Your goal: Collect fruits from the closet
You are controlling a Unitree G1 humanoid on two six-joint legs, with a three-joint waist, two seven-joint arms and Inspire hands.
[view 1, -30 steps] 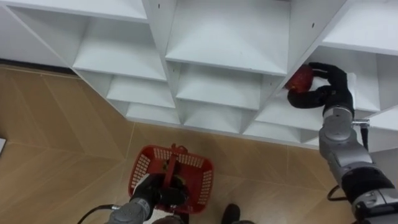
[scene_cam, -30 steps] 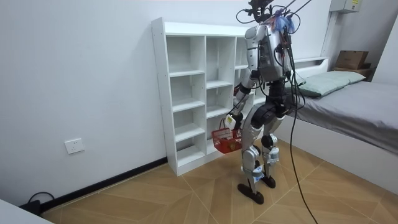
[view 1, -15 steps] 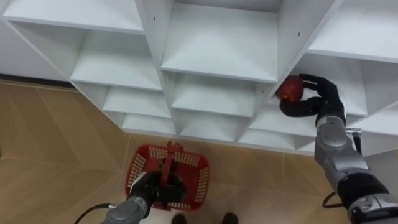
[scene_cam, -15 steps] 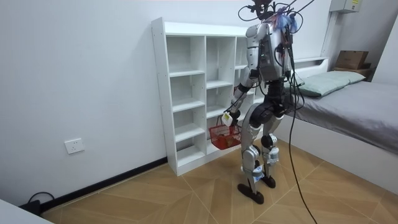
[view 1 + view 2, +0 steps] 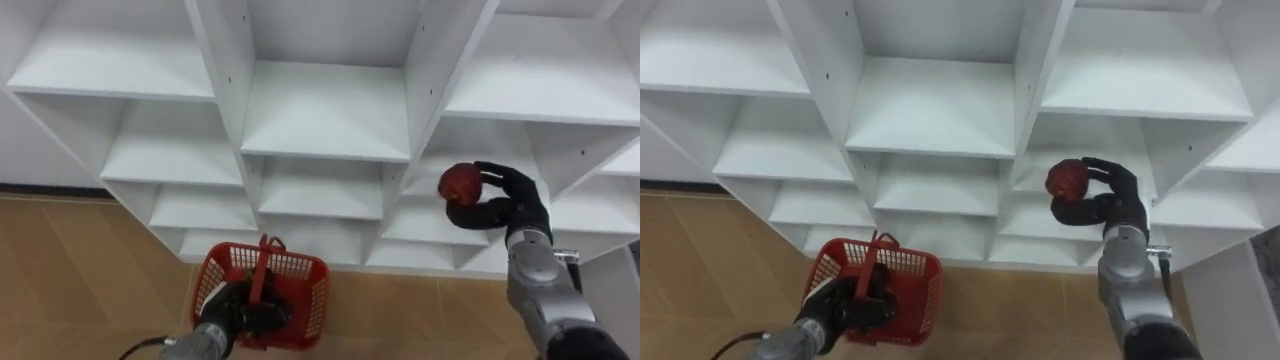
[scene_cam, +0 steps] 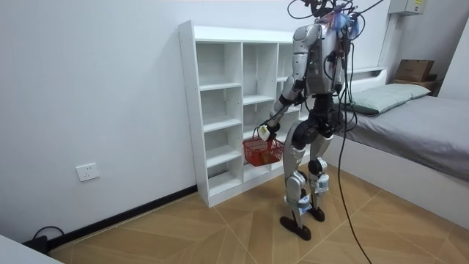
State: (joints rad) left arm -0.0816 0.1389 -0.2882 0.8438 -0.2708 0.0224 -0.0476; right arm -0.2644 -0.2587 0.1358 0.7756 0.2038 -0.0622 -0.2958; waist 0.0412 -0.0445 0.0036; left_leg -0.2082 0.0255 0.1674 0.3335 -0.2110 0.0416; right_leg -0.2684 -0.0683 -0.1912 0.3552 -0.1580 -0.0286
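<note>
right hand (image 5: 510, 203): curled round red fruit (image 5: 461, 183), before white closet (image 5: 325, 110); left hand (image 5: 226, 316): clasps red basket (image 5: 311, 298) handle

R hand (image 5: 1117, 204) gripping red fruit (image 5: 1068, 178), L hand (image 5: 844, 304) w/ basket (image 5: 917, 288)

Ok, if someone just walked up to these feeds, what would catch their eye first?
First the red fruit, gripped in the right hand with its fingers curled round it, in front of the right-hand column of the white shelf unit. Then the red basket at lower left, hanging by its handle from the left hand above the wooden floor.
</note>
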